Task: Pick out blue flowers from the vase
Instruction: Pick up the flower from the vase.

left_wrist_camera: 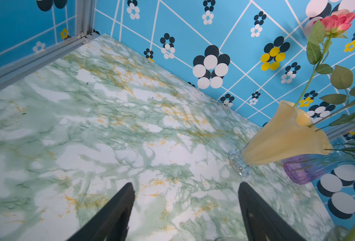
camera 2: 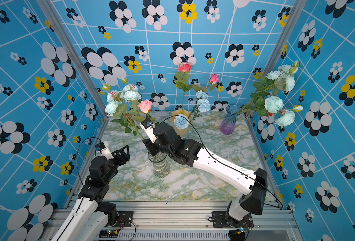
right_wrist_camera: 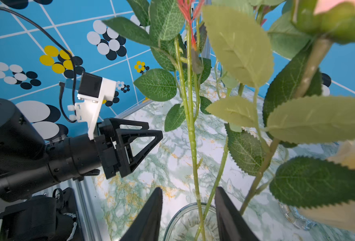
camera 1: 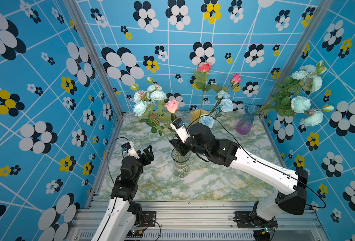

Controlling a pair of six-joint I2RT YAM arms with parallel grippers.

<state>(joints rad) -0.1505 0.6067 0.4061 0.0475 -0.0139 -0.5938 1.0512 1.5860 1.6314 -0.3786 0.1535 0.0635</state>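
In the clear vase [camera 1: 180, 167]: blue flowers [camera 1: 157, 95] with 1 pink rose [camera 1: 171, 106].
Right gripper [right_wrist_camera: 189, 191]: spread, 2 stems [right_wrist_camera: 195, 167] between its fingers, above the vase mouth.
Left gripper [left_wrist_camera: 186, 185]: spread, over the counter [left_wrist_camera: 89, 125].

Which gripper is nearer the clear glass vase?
Right. The right gripper is at the mouth of the clear glass vase, open jaws either side of the stems; the left gripper is apart, off to its side.
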